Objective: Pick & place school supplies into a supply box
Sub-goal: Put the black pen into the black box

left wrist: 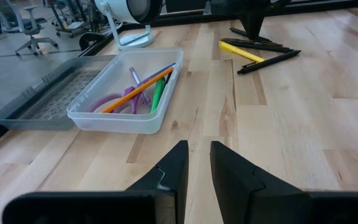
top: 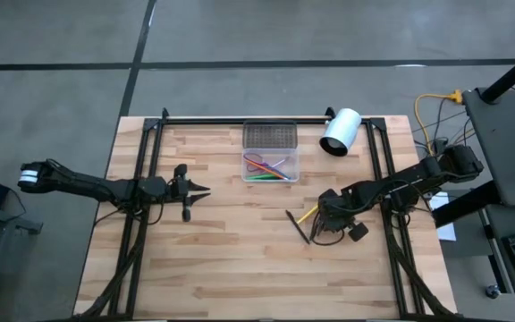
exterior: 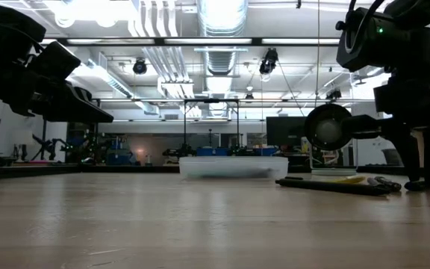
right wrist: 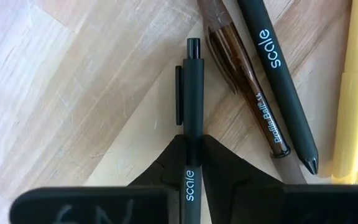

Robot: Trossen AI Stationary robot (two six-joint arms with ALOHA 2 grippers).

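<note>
From above, the right gripper (top: 327, 215) is down at the pens (top: 299, 225) below the box (top: 271, 165); the left gripper (top: 195, 190) waits left of the box. Its wrist view shows narrowly parted fingers (left wrist: 174, 171). The right wrist view shows fingers (right wrist: 166, 165) pinching a black pen (right wrist: 191, 93).

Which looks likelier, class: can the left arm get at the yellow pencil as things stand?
Probably not easily. The left tool hovers left of the supply box, while the yellow pencil lies across the table directly beside the right tool, shut on a black pen.
</note>
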